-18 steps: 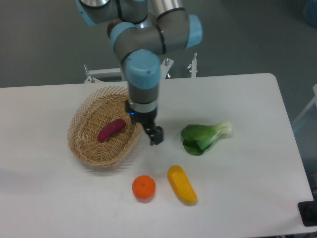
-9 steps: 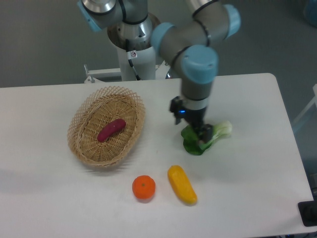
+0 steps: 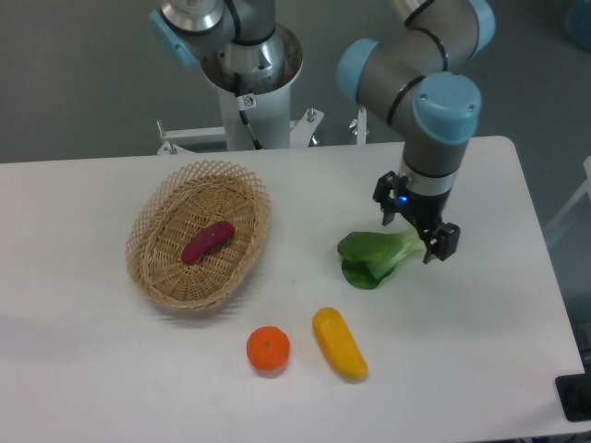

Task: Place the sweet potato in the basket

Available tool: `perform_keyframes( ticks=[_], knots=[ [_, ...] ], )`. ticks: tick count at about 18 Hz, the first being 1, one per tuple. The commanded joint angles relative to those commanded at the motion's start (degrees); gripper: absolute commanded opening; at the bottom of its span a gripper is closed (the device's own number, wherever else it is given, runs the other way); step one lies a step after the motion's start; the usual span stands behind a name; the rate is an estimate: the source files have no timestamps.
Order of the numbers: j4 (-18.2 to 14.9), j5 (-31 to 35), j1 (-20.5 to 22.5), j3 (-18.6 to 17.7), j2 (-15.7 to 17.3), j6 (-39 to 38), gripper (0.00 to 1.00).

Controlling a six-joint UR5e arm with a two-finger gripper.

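The sweet potato [image 3: 208, 242], slim and magenta-red, lies inside the oval tan wicker basket [image 3: 148, 277] on the left of the table. My gripper [image 3: 428, 236] hangs far to the right of the basket, over the white stalk end of a green leafy vegetable [image 3: 374, 257]. Its black fingers [image 3: 444, 242] point down and look open, with nothing held between them. The arm's blue-capped wrist [image 3: 445, 109] sits above it and hides part of the gripper body.
A round orange fruit [image 3: 268, 350] and a yellow oblong vegetable [image 3: 339, 344] lie near the front of the white table. The robot's base column [image 3: 251, 69] stands behind the table's back edge. The table's right edge [image 3: 540, 231] is close to the gripper.
The arm has swung right, from beside the basket's right rim, across the leafy vegetable, to its stalk end. The sweet potato stayed in the basket throughout.
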Motion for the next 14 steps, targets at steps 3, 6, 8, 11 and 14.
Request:
perform_keyframes(
  ticks=[3, 6, 8, 11, 14],
  knots=[
    [0.00, 0.00, 0.45, 0.97, -1.14, 1.14, 1.00],
    [0.09, 0.00, 1.33, 1.50, -1.67, 1.14, 1.00],
    [0.26, 0.00, 1.33, 1.50, -1.76, 1.14, 1.00],
    [0.53, 0.00, 1.33, 1.41, -2.11, 1.23, 1.00],
    [0.79, 0.00, 1.41, 1.50, -2.29, 1.23, 1.00]
  ],
)
